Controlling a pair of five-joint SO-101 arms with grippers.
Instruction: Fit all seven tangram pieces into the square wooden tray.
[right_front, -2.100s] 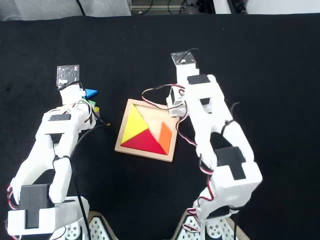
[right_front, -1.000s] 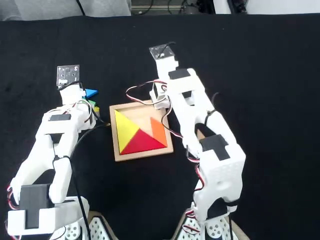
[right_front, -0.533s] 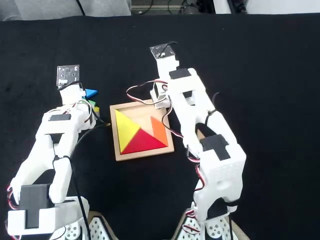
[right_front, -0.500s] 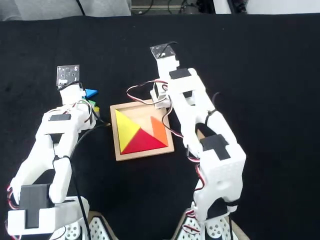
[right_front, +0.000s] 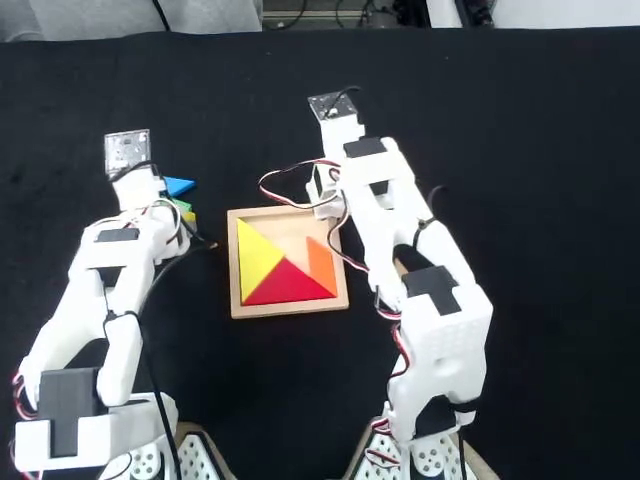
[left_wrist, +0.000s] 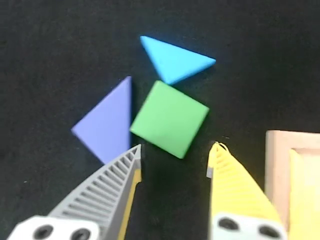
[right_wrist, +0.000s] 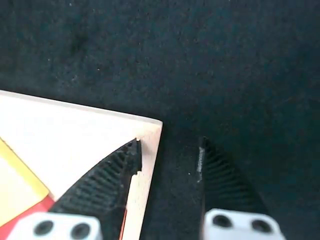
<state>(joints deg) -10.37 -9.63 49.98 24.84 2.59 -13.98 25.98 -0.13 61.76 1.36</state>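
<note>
One square wooden tray (right_front: 290, 306) with three pieces inside, and three more loose on the black worktop (right_front: 540, 150).
In the tray lie a yellow triangle (right_front: 255, 258), a red triangle (right_front: 288, 286) and an orange piece (right_front: 322, 266). At its ten o'clock sit a light-blue triangle (left_wrist: 175, 60), a green square (left_wrist: 169, 118) and a purple triangle (left_wrist: 107, 125), which the left arm (right_front: 120, 250) overhangs from above. The left fingers (left_wrist: 235, 185) are spread and empty beside the square. The right fingers (right_wrist: 225, 180) are spread astride the tray's one o'clock corner.
</note>
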